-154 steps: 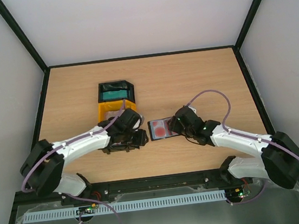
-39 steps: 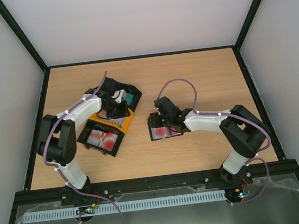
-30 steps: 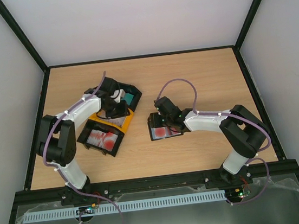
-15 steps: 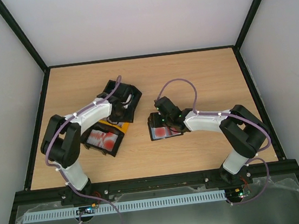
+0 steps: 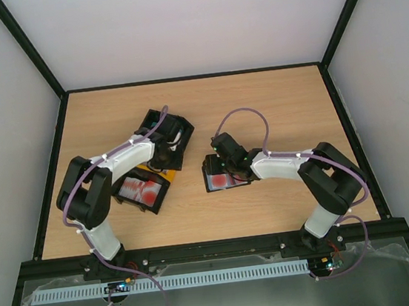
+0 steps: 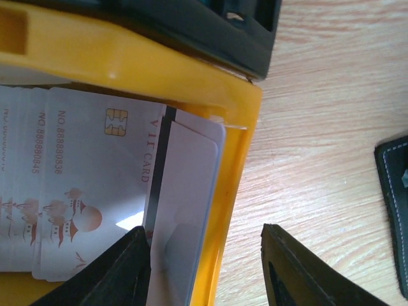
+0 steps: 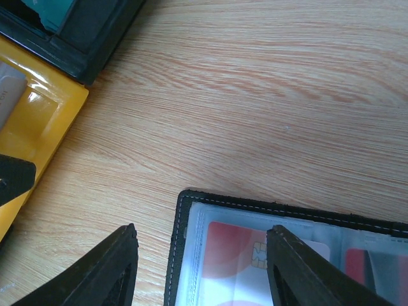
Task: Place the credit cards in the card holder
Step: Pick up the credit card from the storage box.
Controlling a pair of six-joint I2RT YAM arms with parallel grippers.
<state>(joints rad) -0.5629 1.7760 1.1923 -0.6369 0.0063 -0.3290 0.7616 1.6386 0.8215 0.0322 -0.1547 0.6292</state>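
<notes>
Left arm (image 5: 115, 153): it is barely moving now, beside the far black plastic tray (image 5: 179, 130), over the yellow plastic tray (image 6: 95, 57).
Right gripper (image 7: 201, 268): we are seeing it spread wide, empty, hovering at the open black leather-like card holder (image 7: 173, 255), mid-table.
Left gripper (image 6: 207, 268): jaws standing apart, gripping nothing, straddling the tray wall.
Pale white-pink credit cards (image 6: 76, 159): lying in the yellow tray, top card (image 6: 185, 191) skewed.
Risk: we are judging that closing here is pinching wall with card, dragging the tray.
</notes>
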